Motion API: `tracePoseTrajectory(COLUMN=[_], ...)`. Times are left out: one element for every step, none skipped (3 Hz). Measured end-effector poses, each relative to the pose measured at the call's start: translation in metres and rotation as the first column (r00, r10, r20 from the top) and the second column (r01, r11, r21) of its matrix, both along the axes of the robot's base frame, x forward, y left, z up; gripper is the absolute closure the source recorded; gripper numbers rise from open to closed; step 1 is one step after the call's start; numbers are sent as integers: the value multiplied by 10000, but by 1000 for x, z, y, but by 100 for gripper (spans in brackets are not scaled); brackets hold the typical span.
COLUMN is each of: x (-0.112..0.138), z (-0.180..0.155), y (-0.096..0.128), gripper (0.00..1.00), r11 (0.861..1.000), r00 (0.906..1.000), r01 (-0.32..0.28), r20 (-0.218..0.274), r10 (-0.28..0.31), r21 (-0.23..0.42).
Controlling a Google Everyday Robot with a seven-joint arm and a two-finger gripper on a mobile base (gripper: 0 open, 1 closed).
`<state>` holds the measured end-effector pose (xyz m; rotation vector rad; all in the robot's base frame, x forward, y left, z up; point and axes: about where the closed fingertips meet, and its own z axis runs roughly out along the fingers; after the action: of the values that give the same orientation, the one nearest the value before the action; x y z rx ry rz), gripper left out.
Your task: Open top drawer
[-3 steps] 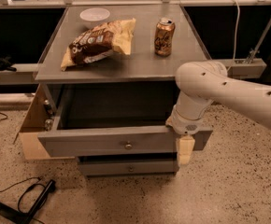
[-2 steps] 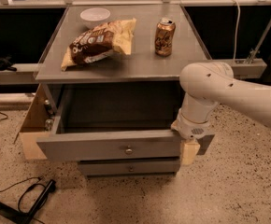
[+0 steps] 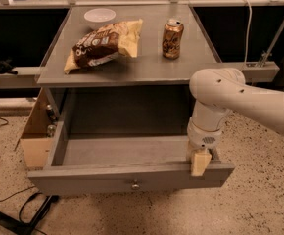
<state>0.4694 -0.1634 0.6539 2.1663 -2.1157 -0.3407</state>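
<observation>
Speckled floor [image 3: 259,199], cables [image 3: 32,212] at its left. Grey counter [image 3: 142,70] carried a white bowl [image 3: 99,16], chip bag [image 3: 103,45] and brown can [image 3: 173,32]. Top drawer [image 3: 93,182] stood pulled out beneath, knob [image 3: 135,185] at centre. My tool [image 3: 201,163] sat at its front panel's right top edge; clenched or released, I could not tell. Whatever lay below the drawer was hidden; my arm [image 3: 249,94] was cut off at right.
</observation>
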Motion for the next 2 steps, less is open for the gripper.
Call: tracePoseTrajectory(x=[-4,-10], z=[-3,-2], y=[-1,-2], gripper=[100,100], r11=[10000,9999], r00=[9999,9993], r01=[19,46], r20=[-149,-374], r10=[-20,-51], r21=[-56,-141])
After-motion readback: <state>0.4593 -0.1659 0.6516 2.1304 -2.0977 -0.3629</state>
